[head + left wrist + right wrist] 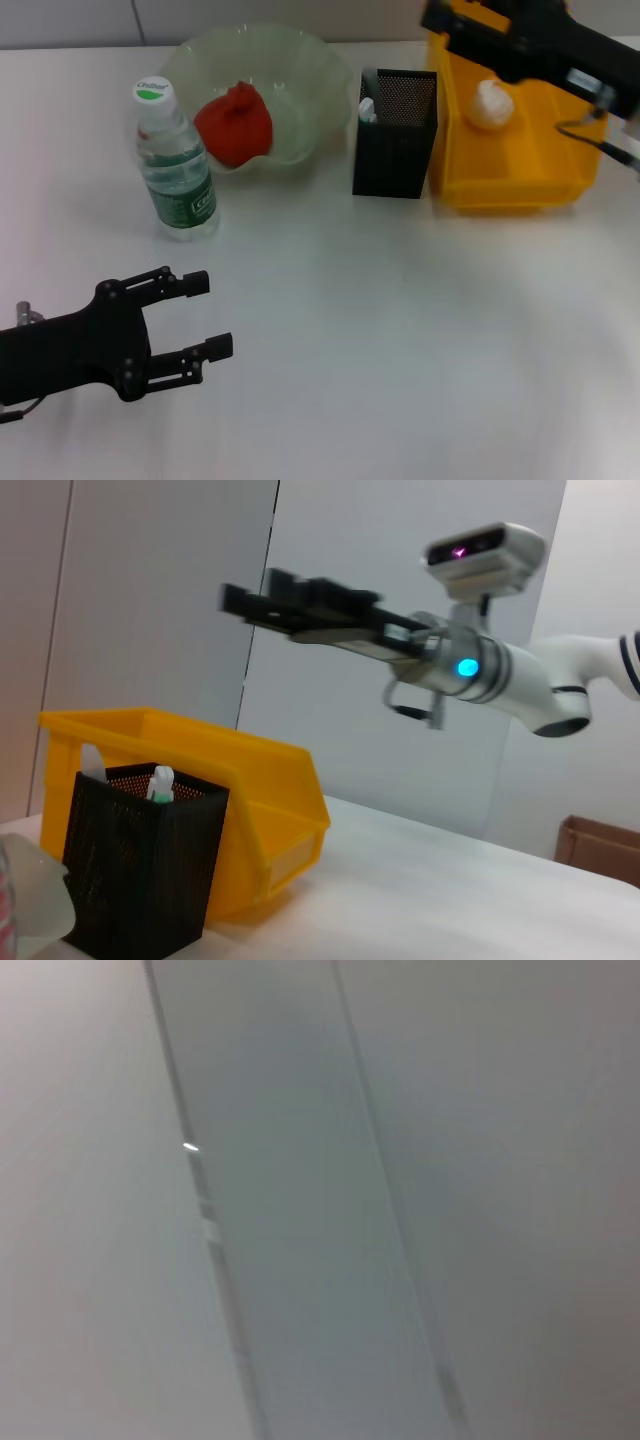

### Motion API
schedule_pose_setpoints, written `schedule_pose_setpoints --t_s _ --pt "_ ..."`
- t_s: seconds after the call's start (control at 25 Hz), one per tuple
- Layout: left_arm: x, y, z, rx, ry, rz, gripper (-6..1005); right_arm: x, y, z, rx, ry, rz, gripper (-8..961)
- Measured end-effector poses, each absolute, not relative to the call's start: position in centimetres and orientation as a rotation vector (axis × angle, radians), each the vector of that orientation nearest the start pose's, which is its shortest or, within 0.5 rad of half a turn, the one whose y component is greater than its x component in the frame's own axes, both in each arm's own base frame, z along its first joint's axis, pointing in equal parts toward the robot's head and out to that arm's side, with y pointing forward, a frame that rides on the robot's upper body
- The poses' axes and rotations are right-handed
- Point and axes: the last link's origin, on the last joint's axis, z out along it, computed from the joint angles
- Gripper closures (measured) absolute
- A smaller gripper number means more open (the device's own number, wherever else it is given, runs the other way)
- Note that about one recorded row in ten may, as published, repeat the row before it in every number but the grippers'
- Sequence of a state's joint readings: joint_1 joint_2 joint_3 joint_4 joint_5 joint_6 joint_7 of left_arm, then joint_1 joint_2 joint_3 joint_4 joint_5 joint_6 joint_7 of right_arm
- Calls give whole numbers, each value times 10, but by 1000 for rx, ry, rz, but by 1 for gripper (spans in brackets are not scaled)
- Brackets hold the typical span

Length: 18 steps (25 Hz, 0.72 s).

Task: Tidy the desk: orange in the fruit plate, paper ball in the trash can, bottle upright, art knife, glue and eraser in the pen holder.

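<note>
An orange lies in the pale green fruit plate at the back. To its left the bottle stands upright with its cap on. A white paper ball rests inside the yellow trash can. In the black mesh pen holder a white glue top pokes up. The art knife and eraser are hidden. My right gripper hovers open above the trash can, holding nothing. Near the front left, my left gripper is open and empty.
The pen holder stands between the plate and the trash can, close to both. A brown cardboard box sits beyond the table. The right wrist view shows only a grey wall.
</note>
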<state>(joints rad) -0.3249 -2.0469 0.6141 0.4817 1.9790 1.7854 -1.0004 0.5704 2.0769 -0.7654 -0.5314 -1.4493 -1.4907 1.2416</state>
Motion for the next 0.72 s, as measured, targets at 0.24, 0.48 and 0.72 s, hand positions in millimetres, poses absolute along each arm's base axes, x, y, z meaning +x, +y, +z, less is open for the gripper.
schedule_pose_setpoints --t_s 0.24,0.48,0.72 --pt "-305 239 -8 -2718 -483 -939 217 240 299 31 -2565 410 1296 196" --pt "-297 244 -15 -2740 -499 -976 217 252 269 20 -2796 399 1189 156" --pt "-294 246 -18 -2771 -504 -975 217 270 266 -8 -2928 423 905 135"
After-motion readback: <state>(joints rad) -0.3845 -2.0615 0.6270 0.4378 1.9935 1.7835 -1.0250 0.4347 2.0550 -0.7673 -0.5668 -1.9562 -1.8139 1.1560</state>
